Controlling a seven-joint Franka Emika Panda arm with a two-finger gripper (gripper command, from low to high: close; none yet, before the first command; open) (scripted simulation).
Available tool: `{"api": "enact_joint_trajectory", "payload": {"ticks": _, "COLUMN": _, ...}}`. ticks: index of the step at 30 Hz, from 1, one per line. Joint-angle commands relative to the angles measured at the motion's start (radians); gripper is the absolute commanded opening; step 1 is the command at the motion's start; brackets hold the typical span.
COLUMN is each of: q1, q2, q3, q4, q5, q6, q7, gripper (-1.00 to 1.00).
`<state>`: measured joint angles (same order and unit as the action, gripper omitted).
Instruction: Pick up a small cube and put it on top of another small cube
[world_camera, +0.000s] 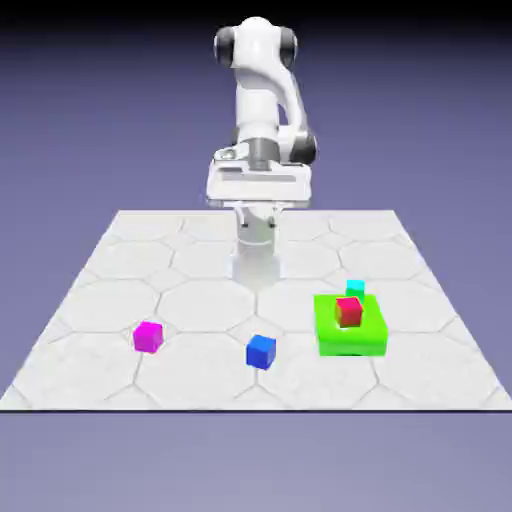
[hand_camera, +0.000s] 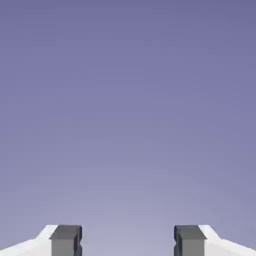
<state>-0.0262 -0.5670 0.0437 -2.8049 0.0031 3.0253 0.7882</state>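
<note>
Blue cube sits nearest the camera on the pale, hexagon-patterned surface, just right of the middle in the exterior view. Magenta cube rests on the same surface toward the exterior view's left, well apart from the blue one and slightly farther back. On the exterior view's right, I see a red cube on top of a wide green block, with a cyan cube near the block's far edge; whether the cyan one touches it, I cannot tell. Behind them all, my white arm holds its claw above the surface, well apart from every cube. The claw is released, its grey fingertips parted with only blue-violet backdrop between them in the hand view.
</note>
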Motion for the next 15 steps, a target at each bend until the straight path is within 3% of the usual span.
{"api": "enact_joint_trajectory", "payload": {"ticks": 1, "q1": -0.032, "q2": 0.003, "q3": 0.036, "q4": 0.004, "q5": 0.003, "q6": -0.01, "q7": 0.039, "gripper": 0.0}}
{"api": "enact_joint_trajectory", "payload": {"ticks": 15, "q1": -0.475, "q2": 0.038, "q3": 0.544, "q4": 0.063, "q5": 0.039, "q6": -0.145, "q7": 0.588, "gripper": 0.0}}
